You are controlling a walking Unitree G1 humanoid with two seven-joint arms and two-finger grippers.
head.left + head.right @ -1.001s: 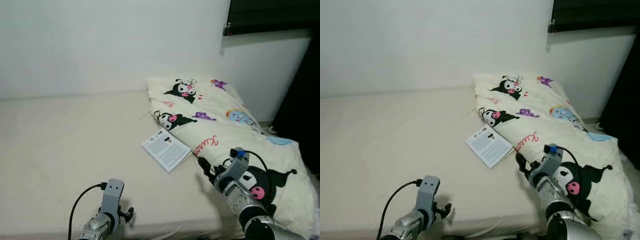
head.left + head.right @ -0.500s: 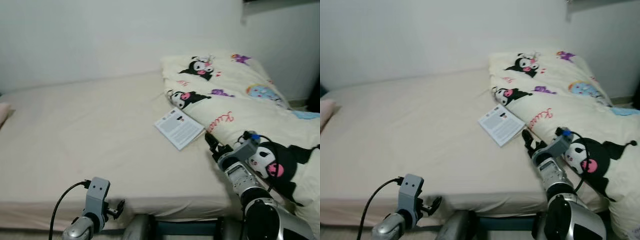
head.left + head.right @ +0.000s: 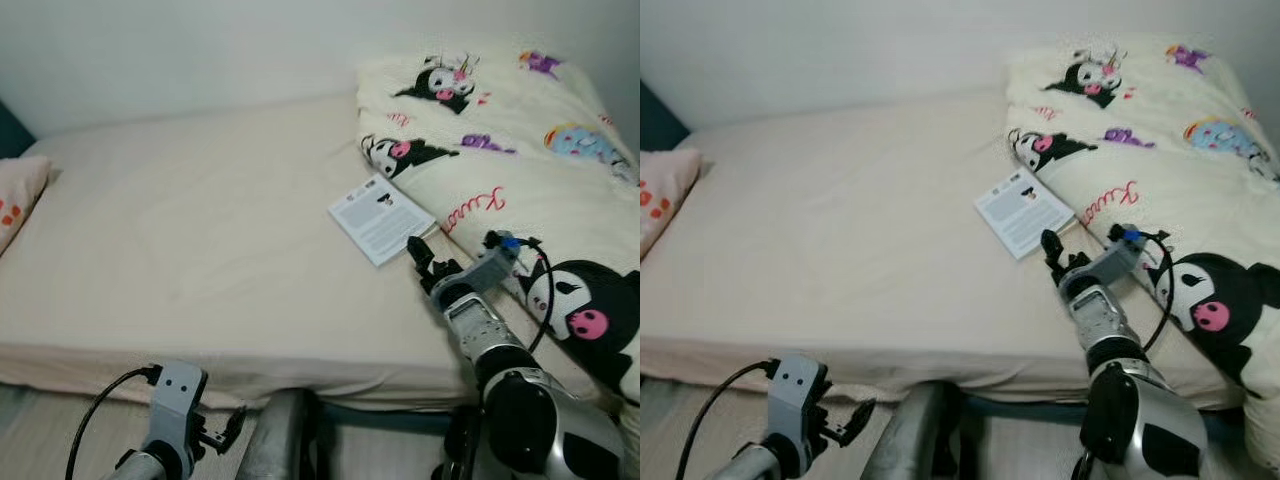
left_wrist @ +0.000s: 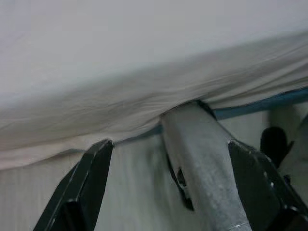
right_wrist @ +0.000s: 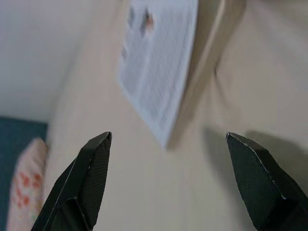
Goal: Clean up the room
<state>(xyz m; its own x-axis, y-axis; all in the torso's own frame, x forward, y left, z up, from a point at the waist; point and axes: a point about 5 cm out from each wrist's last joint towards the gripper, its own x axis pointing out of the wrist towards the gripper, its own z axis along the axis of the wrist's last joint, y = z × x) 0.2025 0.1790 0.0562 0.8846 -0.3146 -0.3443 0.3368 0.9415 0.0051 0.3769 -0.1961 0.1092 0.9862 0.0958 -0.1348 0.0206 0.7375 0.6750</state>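
Note:
A white printed booklet lies flat on the cream bed sheet, its far edge tucked against a cream duvet printed with cartoon characters. My right gripper hovers low over the sheet just short of the booklet's near corner, open and holding nothing. In the right wrist view the booklet lies ahead of the spread fingers, beside the duvet. My left gripper hangs open below the mattress's front edge.
A pink pillow with orange marks lies at the bed's left end. The duvet covers the right part of the bed. A grey metal limb stands by the bed's front edge, close to the left gripper. A pale wall runs behind.
The camera has tilted down and drawn back, bringing the pillow and the bed's front edge into view. The left gripper now sits below the mattress edge. The right gripper stays near the booklet.

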